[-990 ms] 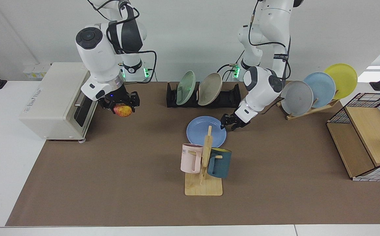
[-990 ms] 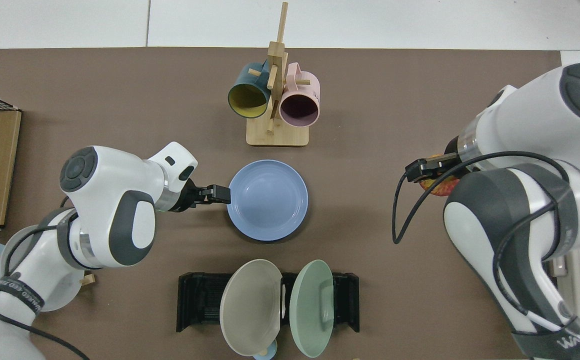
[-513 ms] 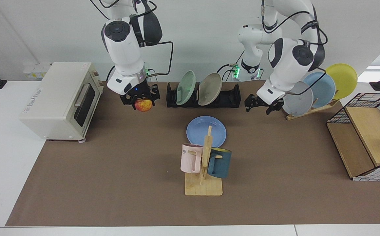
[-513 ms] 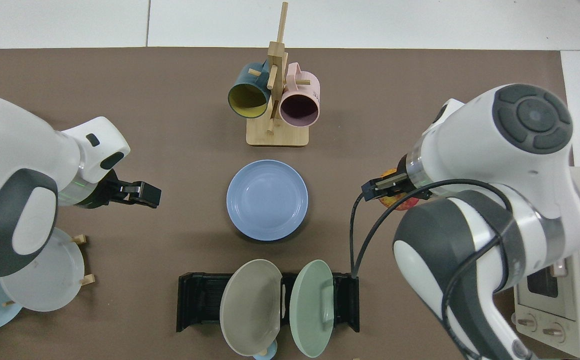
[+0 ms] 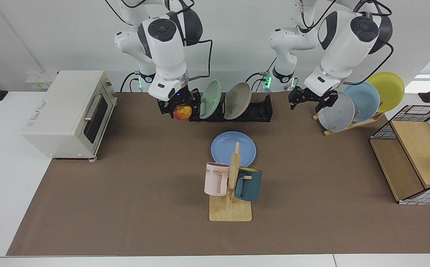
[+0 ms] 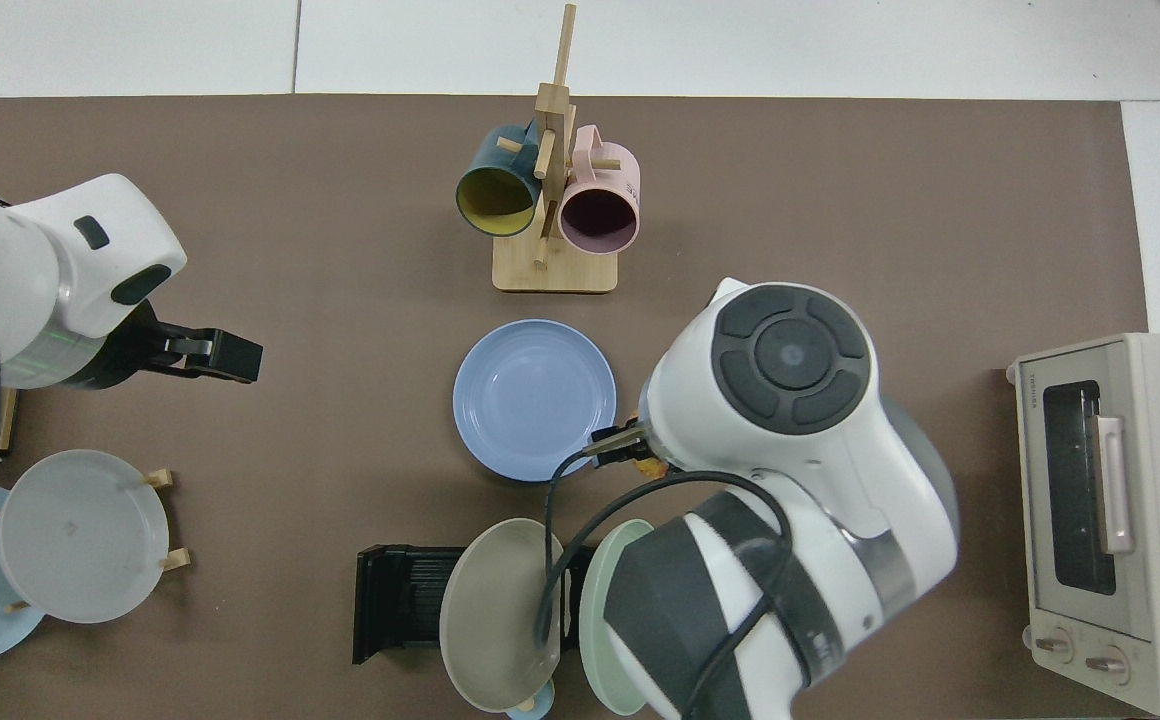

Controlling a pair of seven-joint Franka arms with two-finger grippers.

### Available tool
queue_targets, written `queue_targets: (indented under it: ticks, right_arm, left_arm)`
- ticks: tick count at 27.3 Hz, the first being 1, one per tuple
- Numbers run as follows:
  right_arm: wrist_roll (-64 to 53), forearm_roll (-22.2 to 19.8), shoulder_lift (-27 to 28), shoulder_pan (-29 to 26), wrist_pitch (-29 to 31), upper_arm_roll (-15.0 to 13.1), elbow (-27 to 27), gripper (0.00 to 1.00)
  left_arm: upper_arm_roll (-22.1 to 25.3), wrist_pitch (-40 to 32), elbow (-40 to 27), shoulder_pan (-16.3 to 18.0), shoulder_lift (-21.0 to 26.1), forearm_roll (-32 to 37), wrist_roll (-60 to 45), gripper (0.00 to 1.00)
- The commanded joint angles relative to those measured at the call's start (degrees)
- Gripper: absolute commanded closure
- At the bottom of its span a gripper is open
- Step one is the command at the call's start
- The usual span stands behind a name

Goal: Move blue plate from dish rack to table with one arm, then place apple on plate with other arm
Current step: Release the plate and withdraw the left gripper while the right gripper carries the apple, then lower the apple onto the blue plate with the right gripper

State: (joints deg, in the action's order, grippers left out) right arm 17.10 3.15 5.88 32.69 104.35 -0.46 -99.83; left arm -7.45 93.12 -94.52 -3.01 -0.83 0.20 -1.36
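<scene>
The blue plate [image 5: 233,147] [image 6: 534,400] lies flat on the table's brown mat [image 5: 126,193], in front of the black dish rack [image 5: 260,109] [image 6: 400,598]. My right gripper [image 5: 182,110] is shut on the apple [image 5: 182,113] and holds it in the air just in front of the rack's end, up and to the view's left of the plate. In the top view the right arm hides all but a sliver of the apple [image 6: 652,466] beside the plate's rim. My left gripper [image 5: 305,106] [image 6: 230,356] hangs open and empty, raised near the wooden plate stand, well away from the plate.
A green plate [image 5: 210,99] and a beige plate [image 5: 238,101] stand in the rack. A mug tree [image 5: 231,185] stands just in front of the blue plate. A toaster oven [image 5: 66,111], a slanted stand with three plates [image 5: 352,105] and a wire-sided shelf [image 5: 415,155] line the sides.
The right arm has carried the apple from beside the toaster oven toward the rack and the plate. The left gripper has let go of the plate's rim, risen and drawn back toward the plate stand.
</scene>
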Motion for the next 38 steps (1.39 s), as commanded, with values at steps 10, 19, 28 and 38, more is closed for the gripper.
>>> queue_targets:
  ticks: [10,19,28,38]
  right_arm:
    - [14.80,0.63,12.04,6.77,3.31,-0.33,9.56,1.00]
    - [19.11,0.54,18.38,7.74,9.99,-0.41,10.62,1.00]
    - [19.38,0.98,20.66,7.56,11.75,-0.33,10.27,1.00]
    - [21.93,1.07,24.00,7.39,16.49,-0.33,9.48,1.00]
  left_arm:
    - [0.15,-3.38,4.34,0.11,1.09,0.85,0.74,0.00]
    - [0.24,-4.79,4.34,0.29,-0.31,0.76,0.22,0.00]
    - [0.24,-4.61,4.43,0.99,-0.31,0.76,0.21,0.00]
    - [0.15,-4.61,4.43,0.99,-0.40,0.76,0.21,0.00]
